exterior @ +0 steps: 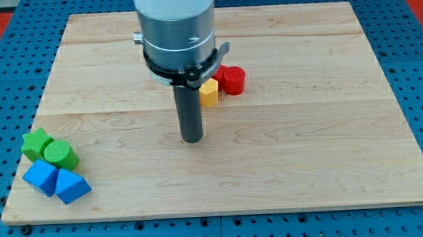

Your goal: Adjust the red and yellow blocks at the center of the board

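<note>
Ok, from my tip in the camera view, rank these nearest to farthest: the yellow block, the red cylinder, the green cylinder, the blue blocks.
Measured from my tip:
1. Yellow block, just toward the view's top right.
2. Red cylinder block, beyond the yellow one, farther right.
3. Green cylinder block, far toward the view's left.
4. The two blue blocks, bottom left corner; close to the green cylinder block's distance, slightly farther.

We note a pale wooden board (284, 151), smooth, grain visible; a blue perforated metal-looking table (417, 88) under it; a matt dark rod (190, 112) below a brushed grey metallic cylinder (175, 23); the red cylinder block (233, 80) looks smooth, faintly glossy
</note>
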Controlling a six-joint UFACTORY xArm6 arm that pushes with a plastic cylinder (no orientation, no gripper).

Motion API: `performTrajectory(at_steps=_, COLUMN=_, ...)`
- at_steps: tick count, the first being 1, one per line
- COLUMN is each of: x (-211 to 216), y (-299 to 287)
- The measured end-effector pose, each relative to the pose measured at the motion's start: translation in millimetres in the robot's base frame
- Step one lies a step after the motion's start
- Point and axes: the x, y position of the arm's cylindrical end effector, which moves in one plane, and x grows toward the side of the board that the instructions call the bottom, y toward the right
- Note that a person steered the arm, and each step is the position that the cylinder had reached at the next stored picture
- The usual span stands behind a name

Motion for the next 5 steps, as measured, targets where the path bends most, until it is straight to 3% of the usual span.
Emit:
performTrajectory(at_steps=2, x=-36, y=-40)
performTrajectory(at_steps=4, x=-72, y=-7)
performTrajectory(at_steps=5, x=-39, y=-29)
